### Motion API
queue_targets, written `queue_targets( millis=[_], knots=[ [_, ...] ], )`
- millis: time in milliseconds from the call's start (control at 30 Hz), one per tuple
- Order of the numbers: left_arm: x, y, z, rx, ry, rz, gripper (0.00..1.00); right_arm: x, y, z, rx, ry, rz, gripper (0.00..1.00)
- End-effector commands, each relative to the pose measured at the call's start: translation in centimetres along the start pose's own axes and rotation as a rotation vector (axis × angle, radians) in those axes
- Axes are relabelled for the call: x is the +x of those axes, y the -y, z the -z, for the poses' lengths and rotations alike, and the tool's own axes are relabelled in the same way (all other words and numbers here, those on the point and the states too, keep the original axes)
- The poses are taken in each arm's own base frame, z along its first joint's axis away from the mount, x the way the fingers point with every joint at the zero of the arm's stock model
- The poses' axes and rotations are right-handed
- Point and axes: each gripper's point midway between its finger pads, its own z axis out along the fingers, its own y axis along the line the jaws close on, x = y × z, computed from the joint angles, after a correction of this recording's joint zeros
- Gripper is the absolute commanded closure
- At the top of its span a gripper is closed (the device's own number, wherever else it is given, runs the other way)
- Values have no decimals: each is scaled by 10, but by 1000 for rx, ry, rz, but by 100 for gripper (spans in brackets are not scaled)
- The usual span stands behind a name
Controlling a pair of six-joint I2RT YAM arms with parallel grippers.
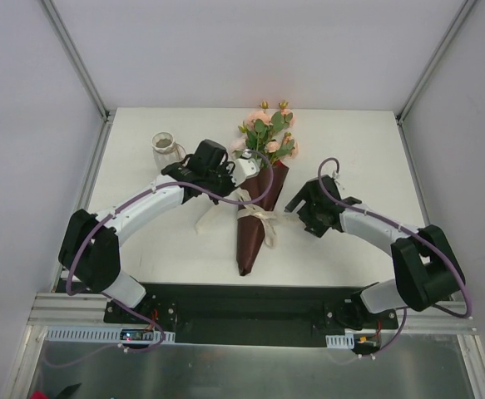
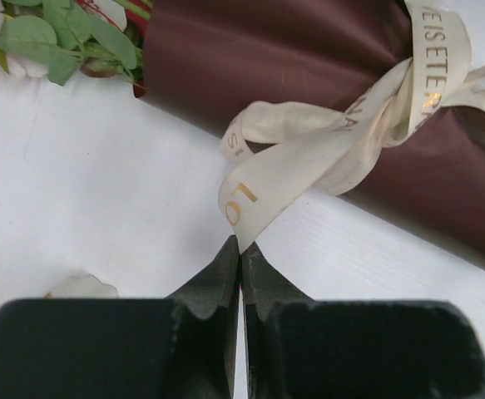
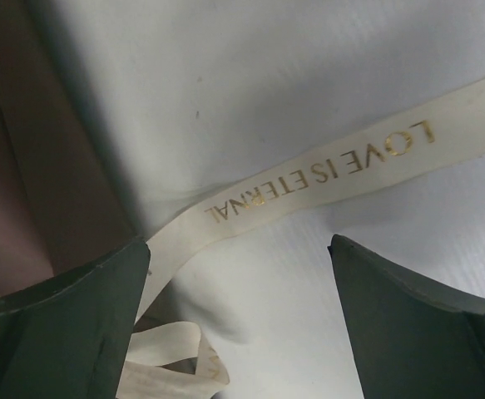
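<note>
Pinching the tip of one cream ribbon tail (image 2: 250,199), your left gripper (image 2: 240,249) is pressing its fingers together beside the brown-wrapped bouquet (image 1: 250,243), which is lying across the middle of the table (image 1: 167,249). Your right gripper (image 3: 240,243) is hanging spread over the other tail (image 3: 325,170). You seem to be working on the bow, so the right gripper needs to close squarely on its tail.

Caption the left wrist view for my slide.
Left gripper shut on the cream printed ribbon tied round a maroon paper-wrapped bouquet on a white table.
</note>
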Motion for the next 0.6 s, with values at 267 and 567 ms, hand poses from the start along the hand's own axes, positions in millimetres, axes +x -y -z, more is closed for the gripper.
queue_targets(
  millis=[267, 567],
  knots=[
    [17, 17, 9, 56, -58, 24, 100, 10, -48, -28, -23, -84, -283, 14],
    [19, 18, 9, 60, -62, 13, 100, 39, -51, -26, -10, -161, -313, 28]
  ],
)
